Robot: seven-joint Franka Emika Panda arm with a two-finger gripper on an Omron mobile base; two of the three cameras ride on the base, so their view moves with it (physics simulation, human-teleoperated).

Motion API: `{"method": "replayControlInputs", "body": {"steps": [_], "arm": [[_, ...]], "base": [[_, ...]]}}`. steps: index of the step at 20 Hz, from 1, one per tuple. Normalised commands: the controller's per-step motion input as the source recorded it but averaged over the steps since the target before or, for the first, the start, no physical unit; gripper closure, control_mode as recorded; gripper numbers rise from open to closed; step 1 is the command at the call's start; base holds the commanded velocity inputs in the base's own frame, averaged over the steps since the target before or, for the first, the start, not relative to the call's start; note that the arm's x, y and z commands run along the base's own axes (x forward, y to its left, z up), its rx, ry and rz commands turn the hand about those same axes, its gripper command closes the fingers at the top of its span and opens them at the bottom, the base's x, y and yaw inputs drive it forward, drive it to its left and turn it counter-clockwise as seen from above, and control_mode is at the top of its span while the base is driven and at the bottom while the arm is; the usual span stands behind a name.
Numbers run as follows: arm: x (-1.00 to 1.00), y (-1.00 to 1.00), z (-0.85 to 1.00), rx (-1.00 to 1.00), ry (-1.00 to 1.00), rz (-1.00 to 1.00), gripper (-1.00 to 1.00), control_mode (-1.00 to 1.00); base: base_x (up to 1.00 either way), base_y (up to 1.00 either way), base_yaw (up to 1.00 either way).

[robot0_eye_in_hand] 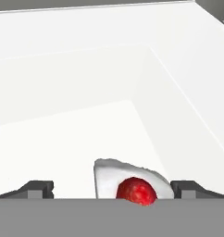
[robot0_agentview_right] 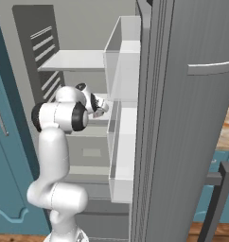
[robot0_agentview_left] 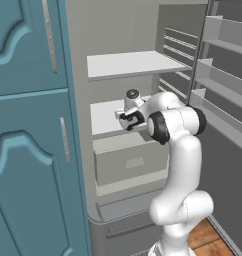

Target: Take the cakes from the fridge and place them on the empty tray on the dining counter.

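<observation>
fridge (robot0_agentview_left: 143,30) door open, beside teal cabinets (robot0_agentview_left: 28,125) | gripper (robot0_eye_in_hand: 112,189) over its white middle shelf (robot0_eye_in_hand: 63,134), fingers spread | cake wedge (robot0_eye_in_hand: 130,184) between them on that shelf

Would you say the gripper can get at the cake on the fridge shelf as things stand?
Probably yes. In the hand view the cake lies on the white shelf between the spread jaws of the gripper, with nothing in between. The fridge stands open and the arm already reaches inside.
</observation>
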Motion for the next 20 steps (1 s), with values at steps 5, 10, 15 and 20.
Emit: {"method": "replayControlInputs", "body": {"steps": [5, 10, 15, 20], "arm": [[0.05, 0.0, -0.25, 0.0, 0.0, 0.0, 1.0, -1.0], [-0.04, -0.01, -0.28, 0.0, 0.02, -0.02, 1.0, -1.0], [-0.37, -0.01, -0.21, 0.01, 0.01, -0.05, 1.0, -1.0], [-0.92, 0.0, 0.01, 0.1, -0.09, -0.01, 1.0, -1.0]], "base": [[0.0, 0.0, 0.0], [0.0, 0.0, 0.0], [0.0, 0.0, 0.0], [0.0, 0.0, 0.0]]}}
